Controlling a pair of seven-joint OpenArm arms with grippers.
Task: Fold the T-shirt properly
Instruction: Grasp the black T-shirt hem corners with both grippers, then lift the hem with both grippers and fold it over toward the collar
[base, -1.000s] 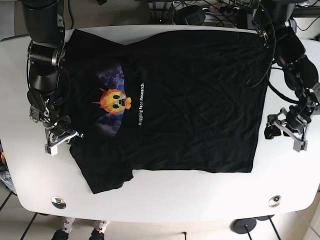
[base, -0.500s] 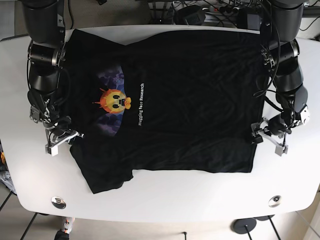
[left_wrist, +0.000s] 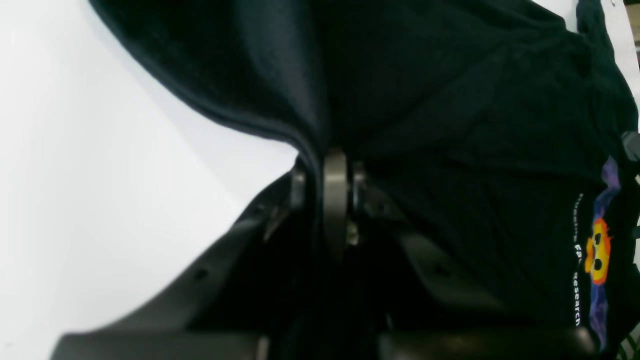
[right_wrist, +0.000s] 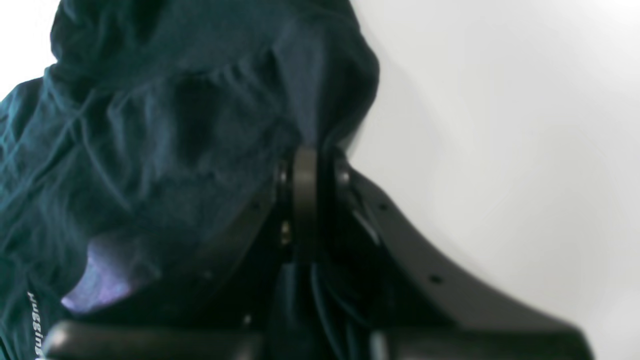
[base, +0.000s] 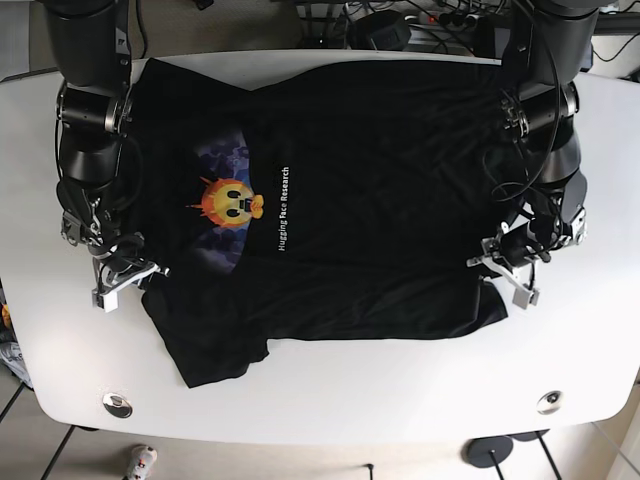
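Across the middle of the white table (base: 330, 385) lies the black T-shirt (base: 380, 180), spread print-side up, its long axis running along the table from the collar end at the base view's left to the hem end at its right. The left gripper (base: 503, 268) sits at the hem corner toward the near edge, and its wrist view shows the jaws closed with the hem pinched between them, cloth rising out of the grip in a soft fold. The right gripper (base: 122, 277) is at the collar end by the near sleeve, likewise clamped on a bunched edge of fabric (its wrist view shows cloth drawn into the closed jaws). The holds lie at opposite ends of the shirt, closer to its near long side, so the coming move most likely carries that side across toward the far edge. The fabric is thin, matte knit, finely creased; the orange emblem (base: 230, 202) and white lettering (base: 284, 208) sit toward the collar end.
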